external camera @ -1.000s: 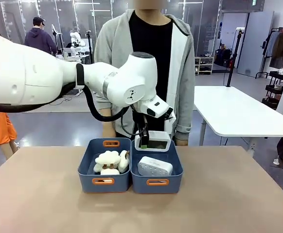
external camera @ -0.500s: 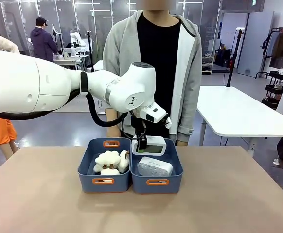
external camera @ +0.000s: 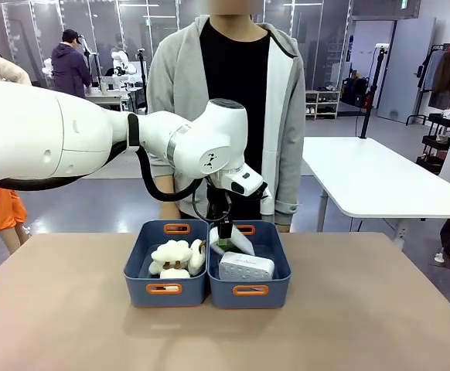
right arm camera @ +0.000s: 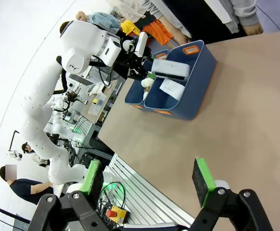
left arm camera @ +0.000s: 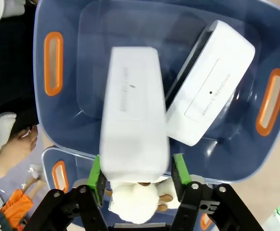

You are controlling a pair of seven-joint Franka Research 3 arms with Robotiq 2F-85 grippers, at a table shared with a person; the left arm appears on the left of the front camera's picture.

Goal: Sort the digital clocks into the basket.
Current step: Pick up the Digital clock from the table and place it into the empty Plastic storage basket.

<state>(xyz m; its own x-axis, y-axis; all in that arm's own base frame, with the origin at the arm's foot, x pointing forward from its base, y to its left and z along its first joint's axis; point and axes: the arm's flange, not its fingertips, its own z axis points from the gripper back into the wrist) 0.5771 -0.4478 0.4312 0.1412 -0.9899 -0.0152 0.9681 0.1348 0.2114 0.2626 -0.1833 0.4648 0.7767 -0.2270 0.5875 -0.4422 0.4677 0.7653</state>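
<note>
The left gripper [external camera: 226, 234] hangs over the right-hand basket [external camera: 277, 280], its green pads [left arm camera: 97, 178] standing apart on either side of the second clock [left arm camera: 133, 113], which appears blurred in the left wrist view. From that view I cannot tell for certain whether the pads touch the clock's sides; a thin gap seems to show at each, so I judge the clock to be released or on the point of release. In the front view this clock sits tilted inside the basket, leaning at the far end behind the first clock [external camera: 246, 267], the dotted-front one, which lies at the near wall. The wrist view shows the first clock [left arm camera: 211, 81] lying aslant on the basket floor, just beside the second. The left-hand tub [external camera: 137, 277] holds the plush toys [external camera: 173, 257] and should take no clock. The right gripper [right arm camera: 147, 180] is well apart from the baskets, over bare table [right arm camera: 255, 115], jaws wide open and holding nothing. A person [external camera: 226, 108] stands at the far side, close behind the baskets. To finish the step well, the fingers should open fully before any lift, and the arm should rise straight up, so that a pad does not drag the tilted clock over the basket's rim or knock it against its neighbour. With both clocks inside the walls, I judge the sorting nearly complete.
</note>
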